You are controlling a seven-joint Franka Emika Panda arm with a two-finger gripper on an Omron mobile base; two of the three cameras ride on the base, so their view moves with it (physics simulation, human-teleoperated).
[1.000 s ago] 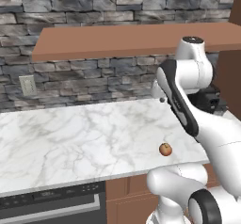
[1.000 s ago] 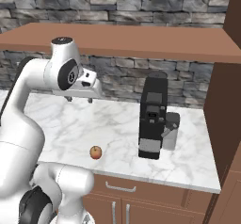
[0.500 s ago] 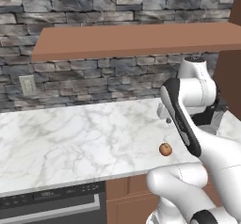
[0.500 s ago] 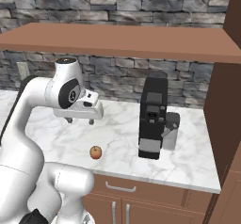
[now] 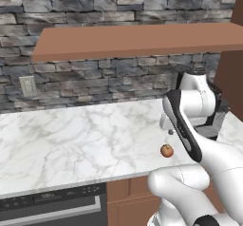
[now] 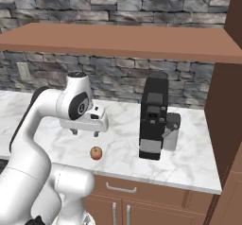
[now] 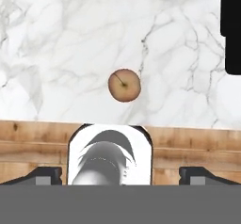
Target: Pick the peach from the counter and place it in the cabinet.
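The peach [image 6: 96,153] sits alone on the counter [image 6: 123,148] near its front edge, just back from the drawer fronts [image 6: 118,205] below. That open spot suits a straight drop from above, I judge, since nothing crowds it. In the hand view the peach [image 7: 124,84] lies stem dimple up, well ahead of my finger tips [image 7: 46,175], which stand wide apart and grip nothing.

A little nearer to me, my gripper [image 6: 84,133] hangs by the counter's front edge, pointing down, short of the fruit and not touching it. I read this as a hover before the descent; I would need to reach farther in over the peach first.

To the right stands the black coffee machine [image 6: 153,117], well apart from the fruit, so it should not hinder the grasp.

Farthest and highest, the cabinet [image 6: 118,42] spans the stone wall [image 6: 118,4], its flat upper face over only part of the counter.
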